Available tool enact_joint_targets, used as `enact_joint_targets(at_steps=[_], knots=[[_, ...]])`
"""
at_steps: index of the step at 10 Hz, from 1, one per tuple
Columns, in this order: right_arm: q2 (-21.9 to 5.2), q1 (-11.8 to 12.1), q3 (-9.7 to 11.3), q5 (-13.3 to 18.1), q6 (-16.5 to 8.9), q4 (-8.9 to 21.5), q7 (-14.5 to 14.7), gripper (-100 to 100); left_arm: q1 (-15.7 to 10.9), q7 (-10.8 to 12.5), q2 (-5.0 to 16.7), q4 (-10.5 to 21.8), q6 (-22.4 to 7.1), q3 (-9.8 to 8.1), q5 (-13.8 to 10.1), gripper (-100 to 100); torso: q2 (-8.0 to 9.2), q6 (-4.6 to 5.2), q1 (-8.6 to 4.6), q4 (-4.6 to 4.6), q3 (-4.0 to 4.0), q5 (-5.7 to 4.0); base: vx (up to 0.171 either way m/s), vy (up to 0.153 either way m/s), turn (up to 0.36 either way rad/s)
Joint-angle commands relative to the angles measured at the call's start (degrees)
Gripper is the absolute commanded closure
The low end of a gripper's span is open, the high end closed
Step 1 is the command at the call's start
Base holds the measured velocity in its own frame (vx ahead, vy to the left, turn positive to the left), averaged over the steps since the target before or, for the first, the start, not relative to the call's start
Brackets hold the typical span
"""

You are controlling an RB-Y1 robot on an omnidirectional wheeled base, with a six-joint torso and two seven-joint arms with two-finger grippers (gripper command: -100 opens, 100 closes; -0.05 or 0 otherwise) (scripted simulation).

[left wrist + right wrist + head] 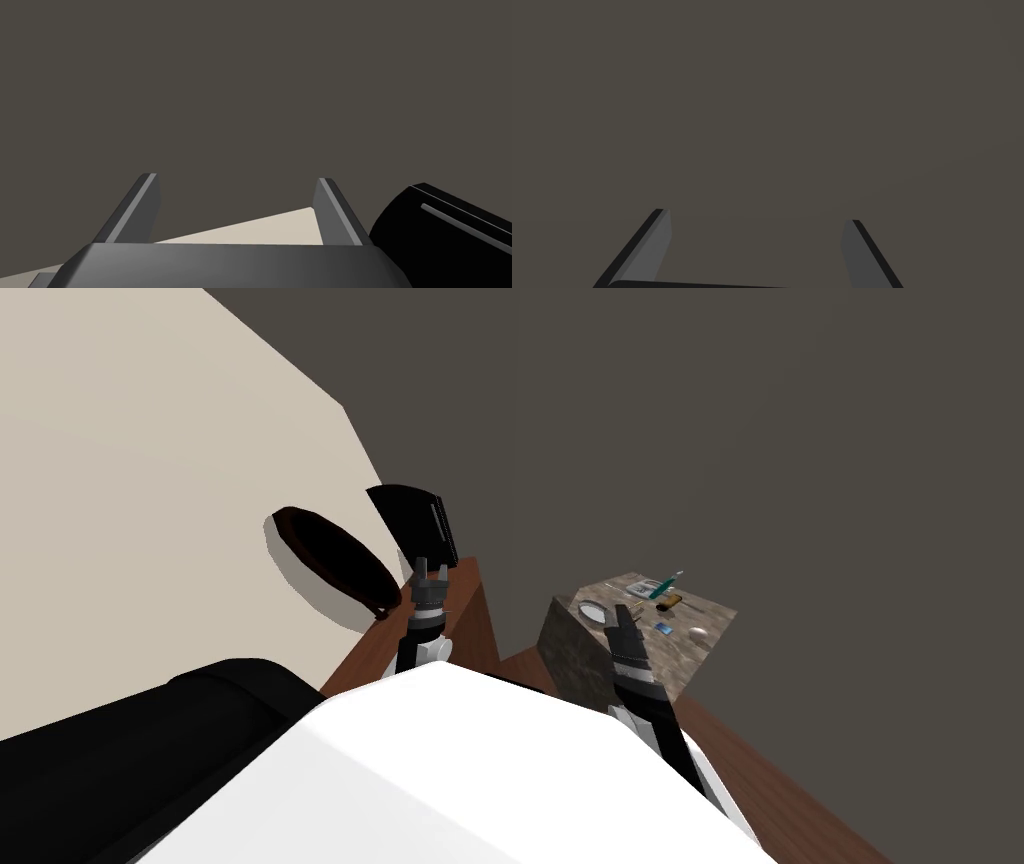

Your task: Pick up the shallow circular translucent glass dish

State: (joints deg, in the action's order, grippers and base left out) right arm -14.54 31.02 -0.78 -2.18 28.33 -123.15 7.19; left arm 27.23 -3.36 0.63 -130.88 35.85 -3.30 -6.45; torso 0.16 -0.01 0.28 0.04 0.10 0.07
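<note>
Two grippers are standing spread wide, each holding nothing. The right gripper (pixel 621 612) is reaching over the near edge of a stone-topped table (pixel 712 616), its fingers (pixel 657 240) pointing at a dark grey wall (pixel 762 100). The dish (pixel 594 612) is lying flat on the table top just left of these fingertips; whether they are touching cannot be told. Being round, it is showing no long axis. Beyond the fingertips, farther along the table, a teal stick (pixel 666 582), a yellow object (pixel 670 601) and a white round object (pixel 698 634) are lying. The left gripper (pixel 433 565) is hanging well left of the dish, beside a black box (pixel 450 225).
</note>
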Motion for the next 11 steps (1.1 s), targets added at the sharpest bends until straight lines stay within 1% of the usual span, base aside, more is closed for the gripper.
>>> enact_joint_targets(at_steps=[1, 2, 3, 5, 6, 7, 8, 9, 10, 11], knots=[[-1.7, -0.1, 0.3, 0.2, 0.2, 0.5, 0.3, -100, 0.0, 0.0, 0.0, 0.0, 0.0, 0.00, 0.0, 0, 0.00, 0.00, 0.00, 0.00, 0.00, 0.00, -0.014, 0.066, 0.068], [-4.0, -0.1, 0.8, 0.8, 0.8, 1.9, 0.7, -100, 0.0, 0.0, 0.0, 0.0, 0.0, 0.00, 0.0, 0, -0.04, 0.02, -0.06, -0.01, -0.02, -0.01, -0.012, 0.077, 0.131], [-4.4, -0.1, 0.8, 0.8, 0.8, 1.9, 0.7, -100, 0.0, 0.0, 0.0, 0.0, 0.0, 0.00, 0.0, 0, -0.06, 0.00, -0.03, -0.01, -0.04, -0.01, -0.014, 0.067, 0.083], [-8.6, -0.2, 2.1, 2.2, 2.3, 5.2, 1.6, -100, 0.0, 0.0, 0.0, 0.0, 0.0, 0.00, 0.0, 0, -0.04, -0.01, 0.02, -0.01, -0.02, 0.00, -0.017, 0.112, 0.203], [-10.2, -0.2, 2.1, 2.2, 2.3, 5.2, 1.6, -100, 0.0, 0.0, 0.0, 0.0, 0.0, 0.00, 0.0, 0, -0.06, 0.00, 0.13, -0.01, -0.03, 0.03, -0.009, 0.088, 0.055], [-12.0, -0.3, 2.9, 3.0, 3.0, 7.0, 2.0, -100, 0.0, 0.0, 0.0, 0.0, 0.0, 0.00, 0.0, 0, -0.05, 0.03, 0.02, -0.01, -0.03, 0.02, -0.004, 0.077, 0.125], [-13.1, -0.3, 2.9, 3.0, 3.0, 7.0, 2.0, -100, 0.0, 0.0, 0.0, 0.0, 0.0, 0.00, 0.0, 0, -0.08, 0.01, -0.03, -0.02, -0.04, 0.00, -0.008, 0.054, 0.099], [-15.2, -0.4, 3.6, 4.0, 3.8, 9.0, 2.4, -100, 0.0, 0.0, 0.0, 0.0, 0.0, -0.01, 0.0, 0, -0.06, 0.03, -0.12, -0.01, -0.04, -0.02, -0.017, 0.068, 0.176], [-16.2, -0.4, 3.6, 4.0, 3.8, 9.0, 2.4, -100, 0.0, 0.0, 0.0, 0.0, 0.0, 0.00, 0.0, 0, -0.04, 0.01, -0.09, -0.01, -0.02, -0.02, -0.009, 0.055, 0.079], [-18.3, -0.5, 4.5, 5.0, 4.6, 11.2, 2.8, -100, 0.0, 0.0, 0.0, 0.0, 0.0, -0.01, 0.0, 0, -0.04, 0.04, -0.13, -0.01, -0.02, -0.02, 0.000, 0.062, 0.171]])
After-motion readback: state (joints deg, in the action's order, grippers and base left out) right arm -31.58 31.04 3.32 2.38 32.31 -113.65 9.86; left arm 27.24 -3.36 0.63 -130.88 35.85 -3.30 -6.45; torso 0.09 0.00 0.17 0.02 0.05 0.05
